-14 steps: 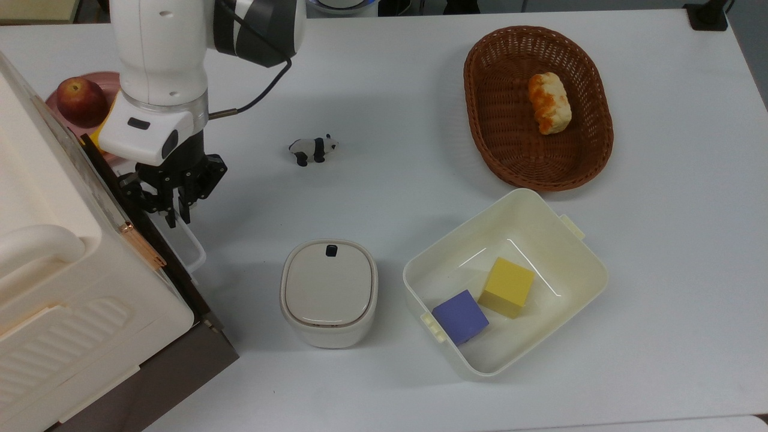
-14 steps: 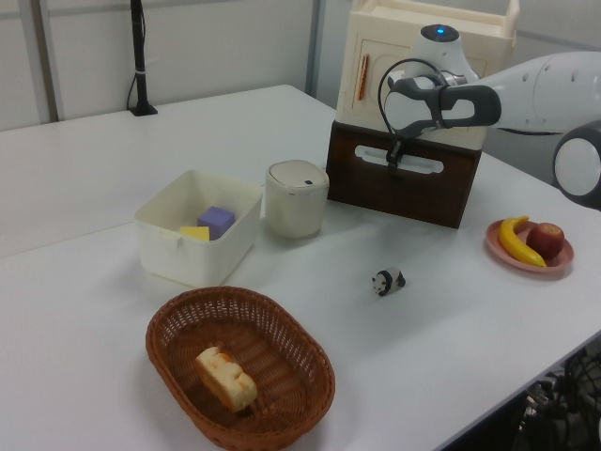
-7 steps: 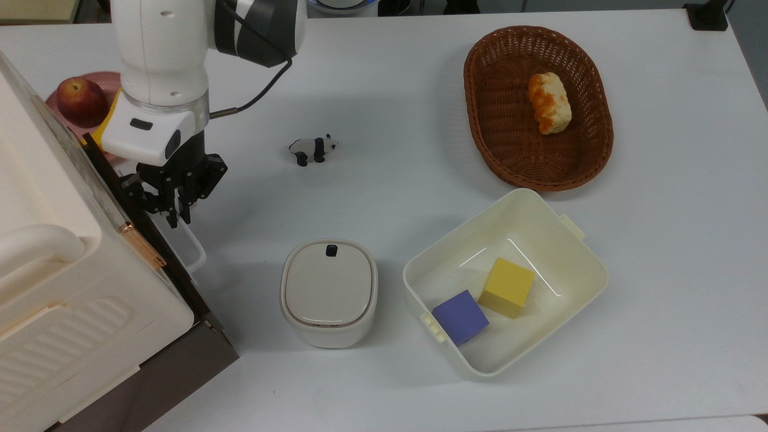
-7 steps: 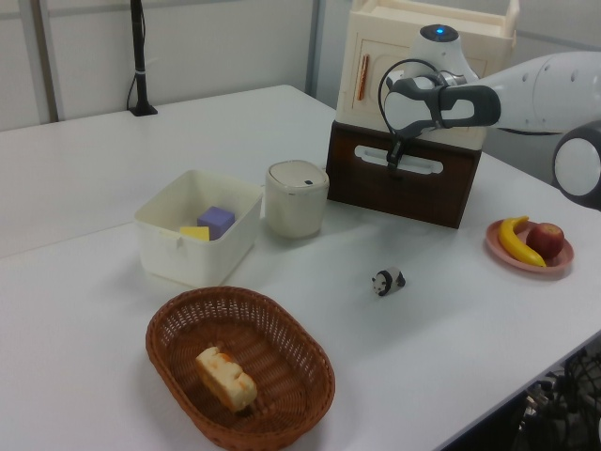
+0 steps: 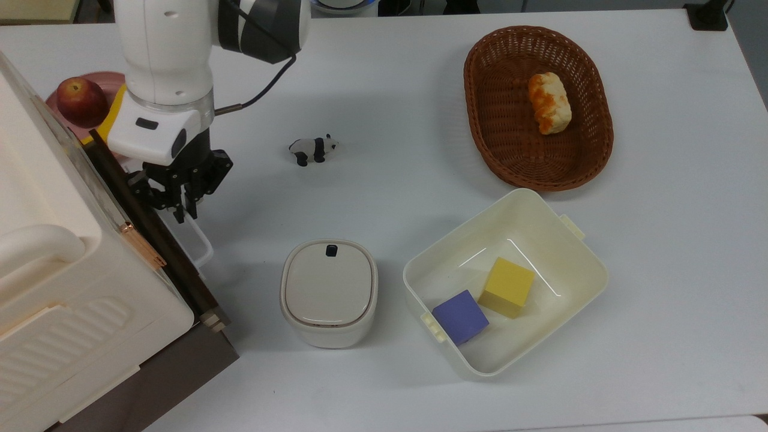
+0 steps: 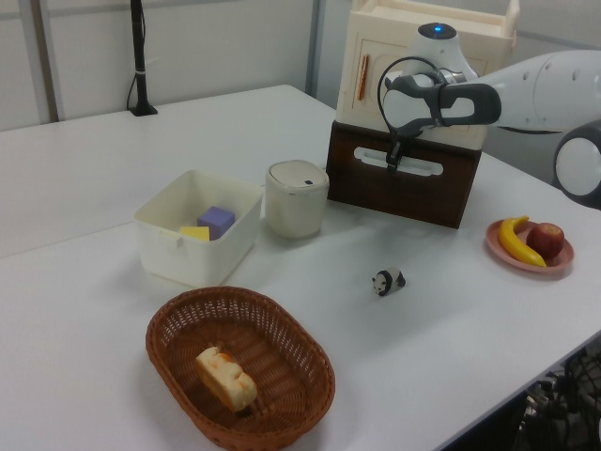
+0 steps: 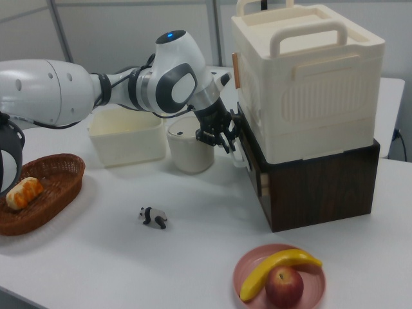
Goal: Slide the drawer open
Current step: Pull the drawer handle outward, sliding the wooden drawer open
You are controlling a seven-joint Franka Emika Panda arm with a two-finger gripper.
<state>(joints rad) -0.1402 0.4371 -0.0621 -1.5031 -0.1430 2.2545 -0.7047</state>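
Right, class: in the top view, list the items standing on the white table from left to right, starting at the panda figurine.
Panda figurine → lidded white container → cream tub holding the purple cube, then the yellow cube → bread in the wicker basket.

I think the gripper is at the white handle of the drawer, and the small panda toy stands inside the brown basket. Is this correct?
Not quite. The gripper is at the white handle of the drawer, but the panda toy stands on the bare table, apart from the basket. The basket holds a piece of bread. The top view shows this.
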